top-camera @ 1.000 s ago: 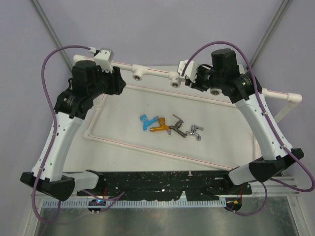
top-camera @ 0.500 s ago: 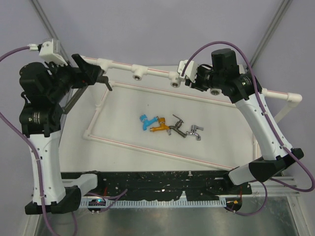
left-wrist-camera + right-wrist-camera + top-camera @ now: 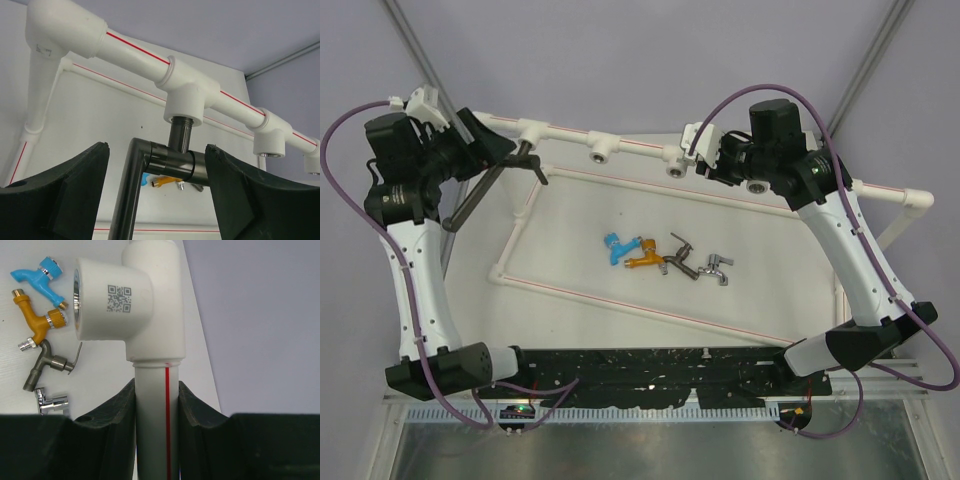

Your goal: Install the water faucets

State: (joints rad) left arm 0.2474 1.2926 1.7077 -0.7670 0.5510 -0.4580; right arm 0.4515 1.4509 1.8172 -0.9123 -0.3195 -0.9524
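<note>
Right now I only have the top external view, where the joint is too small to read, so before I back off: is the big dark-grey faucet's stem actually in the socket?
Observer: Yes. The left wrist view shows the stem of the dark-grey faucet entering the white socket, some thread showing at its mouth.
Operator: Is the left gripper clamped on it?
Observer: No, the left gripper is open, fingers either side of the body.
Operator: And the right?
Observer: The right gripper is shut on the white pipe beside a QR-marked tee.

I'm working in a robotics lab cell: plain grey walls (image 3: 640,60) enclosing a white table (image 3: 770,255), slotted cable duct (image 3: 650,412) running along its near edge.
</note>
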